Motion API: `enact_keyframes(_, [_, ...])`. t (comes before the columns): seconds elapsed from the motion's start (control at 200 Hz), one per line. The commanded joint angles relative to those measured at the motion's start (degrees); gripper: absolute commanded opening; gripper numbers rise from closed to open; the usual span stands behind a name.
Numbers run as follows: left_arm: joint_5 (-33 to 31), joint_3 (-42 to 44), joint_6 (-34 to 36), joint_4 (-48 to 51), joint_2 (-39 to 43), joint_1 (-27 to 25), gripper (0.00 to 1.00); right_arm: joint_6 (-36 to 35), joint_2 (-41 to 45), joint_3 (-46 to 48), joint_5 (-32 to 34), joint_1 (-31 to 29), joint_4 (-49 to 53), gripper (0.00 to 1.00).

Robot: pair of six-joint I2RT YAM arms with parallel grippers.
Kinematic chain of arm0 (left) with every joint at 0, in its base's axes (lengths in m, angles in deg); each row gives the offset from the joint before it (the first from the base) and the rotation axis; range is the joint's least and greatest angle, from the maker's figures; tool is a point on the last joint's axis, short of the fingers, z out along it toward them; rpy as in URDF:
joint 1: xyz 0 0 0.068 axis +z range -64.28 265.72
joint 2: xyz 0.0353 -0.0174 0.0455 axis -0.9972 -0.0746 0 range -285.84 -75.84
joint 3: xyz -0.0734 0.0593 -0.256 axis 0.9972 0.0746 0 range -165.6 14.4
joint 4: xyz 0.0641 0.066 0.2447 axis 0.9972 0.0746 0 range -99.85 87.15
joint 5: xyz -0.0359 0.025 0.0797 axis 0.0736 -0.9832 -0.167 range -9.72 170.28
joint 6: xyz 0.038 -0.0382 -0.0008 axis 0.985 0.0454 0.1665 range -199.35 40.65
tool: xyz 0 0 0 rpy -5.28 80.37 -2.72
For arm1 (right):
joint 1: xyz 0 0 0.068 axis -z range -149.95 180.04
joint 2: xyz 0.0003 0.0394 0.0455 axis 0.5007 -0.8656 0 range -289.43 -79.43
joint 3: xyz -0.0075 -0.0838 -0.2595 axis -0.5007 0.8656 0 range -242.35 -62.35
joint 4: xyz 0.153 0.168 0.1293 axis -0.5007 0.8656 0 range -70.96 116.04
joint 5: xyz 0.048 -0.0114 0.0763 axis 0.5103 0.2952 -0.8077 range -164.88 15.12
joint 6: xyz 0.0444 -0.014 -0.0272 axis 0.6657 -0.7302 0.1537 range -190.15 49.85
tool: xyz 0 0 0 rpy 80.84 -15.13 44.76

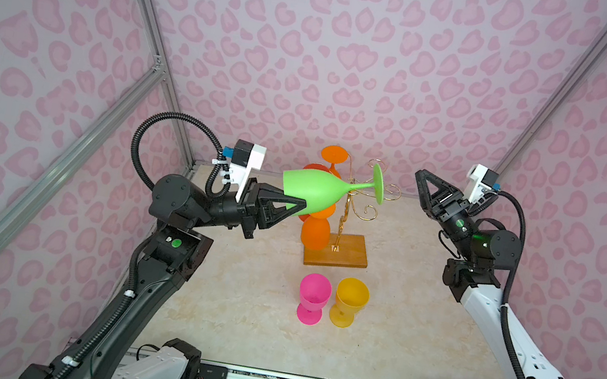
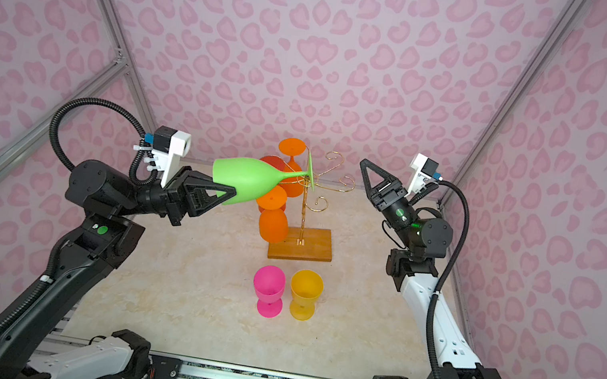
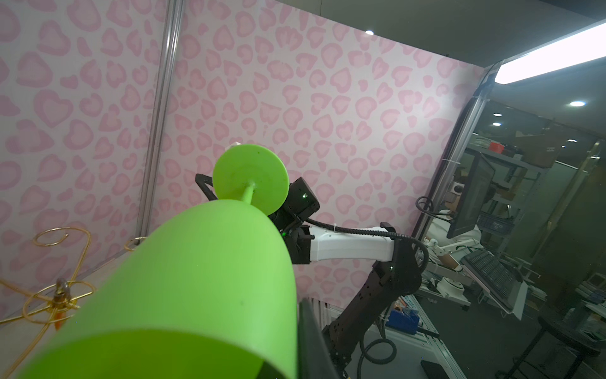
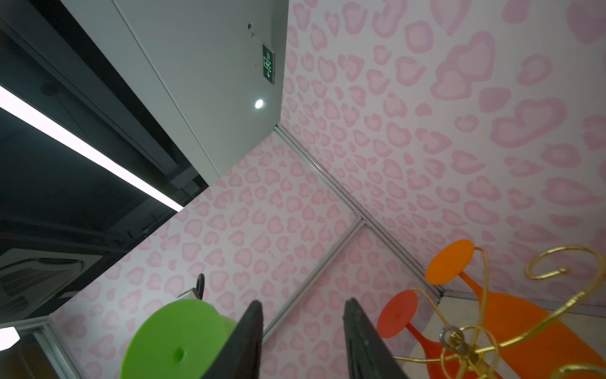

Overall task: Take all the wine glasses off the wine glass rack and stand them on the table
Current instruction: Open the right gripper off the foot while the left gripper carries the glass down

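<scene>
Wine glass (image 1: 314, 190), green, lies sideways, its bowl rim clamped in my left gripper (image 1: 296, 206), its foot seemingly just clear of the wine glass rack (image 1: 349, 255) curls. I'd draw it away level. My right gripper (image 4: 303, 321) hangs open and empty beside the rack.

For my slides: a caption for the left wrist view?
Held sideways, the green wine glass points its foot at the right arm, gold wine glass rack alongside.
</scene>
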Motion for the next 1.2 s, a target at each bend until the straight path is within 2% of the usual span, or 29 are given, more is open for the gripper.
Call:
enact_keyframes(0.0, [-3.53,-1.17,12.33,23.39,3.37,0.02,0.02,-12.77,1.93,-0.07,0.27,0.39,15.88,0.41])
enact_keyframes(0.15, [-7.15,-1.01,18.13,39.69,8.02,0.02,0.02,-16.56,3.23,-0.4,0.99,1.59,22.12,0.41])
enact_keyframes(0.5, [-14.98,-5.66,26.89,68.03,13.35,-0.57,0.02,-17.7,2.64,-1.47,1.18,2.43,24.49,0.41])
enact_keyframes(0.72, [-25.59,-4.87,30.68,76.86,15.65,-1.16,0.02,-18.33,1.96,-2.5,1.19,2.41,25.91,0.41])
enact_keyframes(0.92, [-34.5,-2.96,31.05,81.54,11.79,-1.24,0.02,-19.9,1.76,-3.3,1.93,2.4,28.27,0.41])
enact_keyframes(1.195, [-38.92,-0.54,30.33,81.06,4.72,-1.83,0.02,-21.59,1.3,-3.12,2.26,2.09,30.54,0.41])
